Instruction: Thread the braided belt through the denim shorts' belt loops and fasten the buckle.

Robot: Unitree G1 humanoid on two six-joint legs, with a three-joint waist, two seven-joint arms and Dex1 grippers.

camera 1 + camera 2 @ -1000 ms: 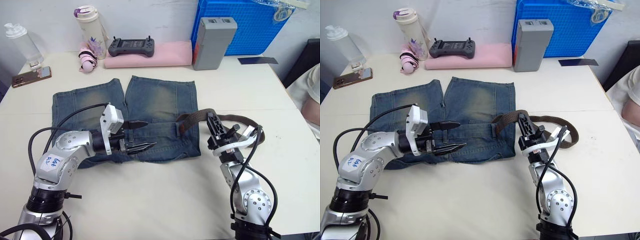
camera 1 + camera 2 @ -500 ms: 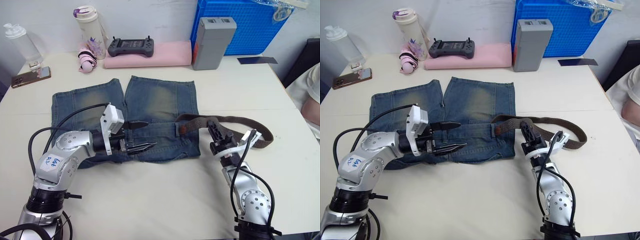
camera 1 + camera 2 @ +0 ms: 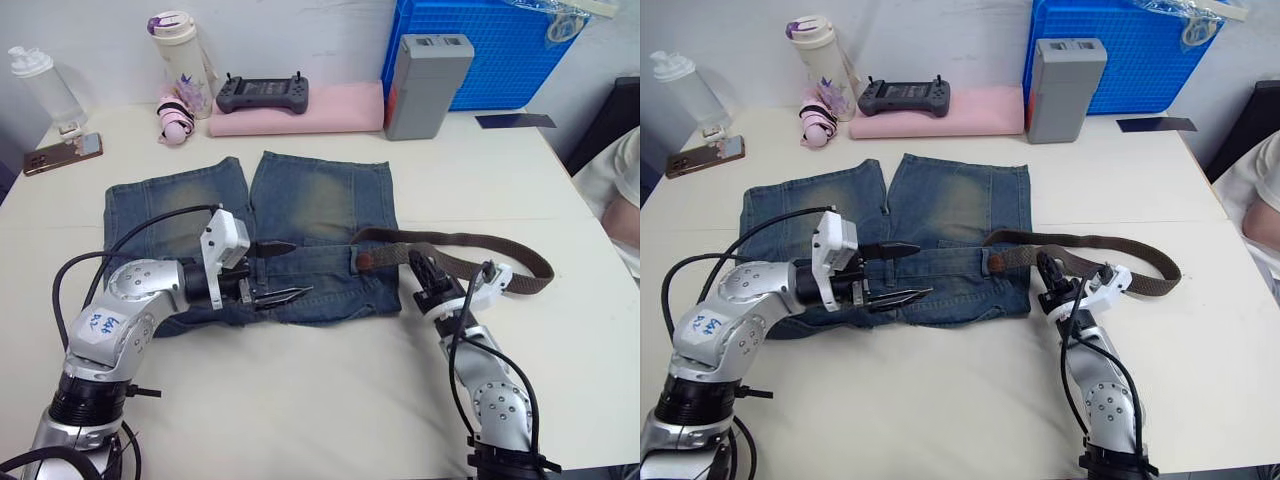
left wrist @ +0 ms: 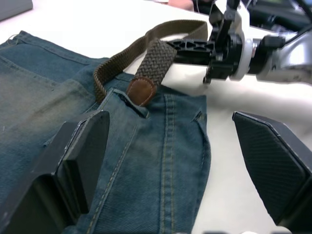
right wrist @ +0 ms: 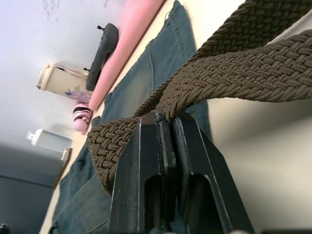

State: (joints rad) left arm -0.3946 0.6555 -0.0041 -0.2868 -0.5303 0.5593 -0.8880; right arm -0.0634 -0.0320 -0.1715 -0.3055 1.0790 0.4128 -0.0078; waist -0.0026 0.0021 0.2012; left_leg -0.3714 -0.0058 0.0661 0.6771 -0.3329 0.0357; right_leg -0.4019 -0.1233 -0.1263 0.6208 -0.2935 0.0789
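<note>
Meanwhile right end effector (image 3: 1045,270) pinches braided belt (image 3: 1110,245) (left end effector (image 3: 902,272) spread) beside denim shorts (image 3: 940,210).

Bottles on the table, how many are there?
2. The clear bottle stands at the far left edge, by the phone. The cream bottle with a purple lid stands further right, beside the game controller. None look hidden.

The right gripper (image 5: 168,127) has its two black fingers (image 5: 146,195) pressed together on the braided belt (image 5: 253,73), whose two woven runs stretch to the upper right of the frame. Behind them lie the denim shorts (image 5: 141,92), a pink cloth (image 5: 131,34) and a black controller (image 5: 102,41) at upper left.
</note>
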